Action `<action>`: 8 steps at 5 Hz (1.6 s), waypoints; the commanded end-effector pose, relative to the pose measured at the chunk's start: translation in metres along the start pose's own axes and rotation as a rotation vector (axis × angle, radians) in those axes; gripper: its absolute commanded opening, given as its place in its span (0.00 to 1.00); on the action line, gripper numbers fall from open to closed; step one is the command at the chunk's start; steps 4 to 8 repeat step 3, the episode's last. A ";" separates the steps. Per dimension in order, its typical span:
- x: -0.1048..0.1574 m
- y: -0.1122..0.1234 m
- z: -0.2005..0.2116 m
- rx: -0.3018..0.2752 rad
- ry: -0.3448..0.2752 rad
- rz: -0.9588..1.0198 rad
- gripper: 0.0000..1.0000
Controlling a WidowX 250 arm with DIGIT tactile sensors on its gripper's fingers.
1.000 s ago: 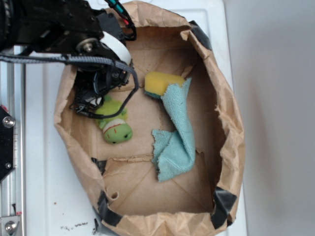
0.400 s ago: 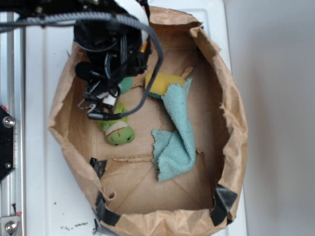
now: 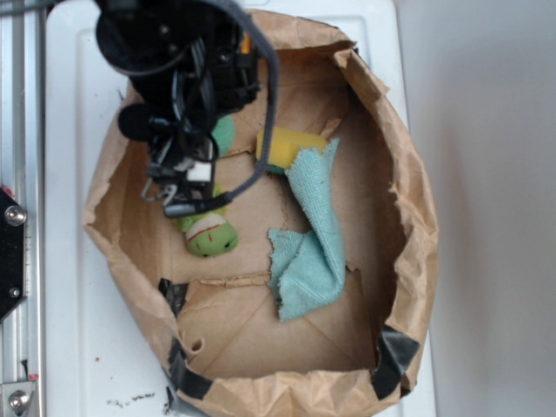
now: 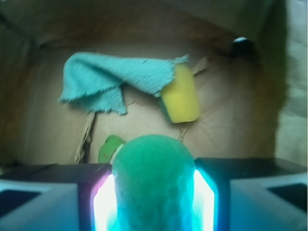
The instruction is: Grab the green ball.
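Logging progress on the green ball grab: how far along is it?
Done: the claw is shut on the green ball, a finger on each side in the wrist view. In hand: holding it above the paper bag's floor. Left: apparently nothing beyond keeping hold.

The arm hides most of the green ball (image 3: pixel 225 135) in the exterior view; the wrist view is blurred.

This looks like a robotics lab test setup: a white desk (image 3: pixel 78 287) with a bolted metal rail (image 3: pixel 19 261) along its edge carries a crumpled brown paper bag (image 3: pixel 408 217), patched with black tape (image 3: pixel 393 358), serving as a makeshift bin under a black cabled robot arm (image 3: pixel 174 61).
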State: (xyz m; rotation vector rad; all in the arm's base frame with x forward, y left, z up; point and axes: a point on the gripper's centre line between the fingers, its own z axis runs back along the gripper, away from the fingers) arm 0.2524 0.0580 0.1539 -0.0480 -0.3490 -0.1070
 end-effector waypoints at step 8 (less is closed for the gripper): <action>0.049 -0.036 -0.009 0.176 -0.139 0.177 0.00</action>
